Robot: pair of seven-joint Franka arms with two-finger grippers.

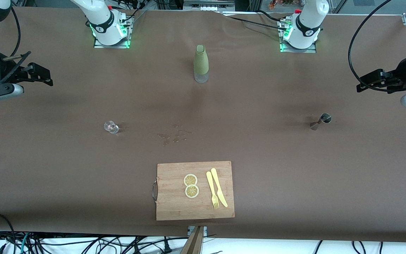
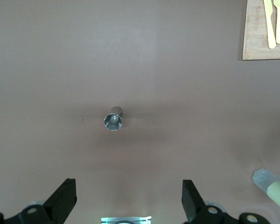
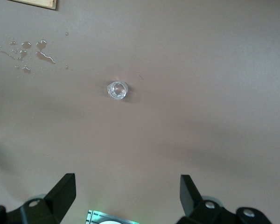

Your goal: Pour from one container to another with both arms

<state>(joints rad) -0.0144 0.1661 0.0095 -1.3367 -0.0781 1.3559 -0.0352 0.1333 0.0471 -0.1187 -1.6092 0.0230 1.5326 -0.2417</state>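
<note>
A small clear glass [image 1: 111, 127] stands toward the right arm's end of the table, and the right wrist view shows the glass [image 3: 117, 90] from above. A metal jigger [image 1: 321, 121] stands toward the left arm's end, and the left wrist view looks down into the jigger [image 2: 113, 120]. A green-sleeved bottle [image 1: 201, 63] stands upright between the two bases. My left gripper [image 1: 361, 86] hangs open in the air at its end of the table, off to the side of the jigger; its jaws [image 2: 129, 198] hold nothing. My right gripper [image 1: 48, 78] hangs open and empty [image 3: 127, 191] at the other end, off to the side of the glass.
A wooden cutting board [image 1: 174, 208] lies near the front camera's edge with two lemon slices [image 1: 191, 185], a yellow fork [image 1: 212, 190] and a yellow knife [image 1: 219, 187] on it. Spilled drops [image 1: 173, 135] wet the brown cloth between the glass and the jigger.
</note>
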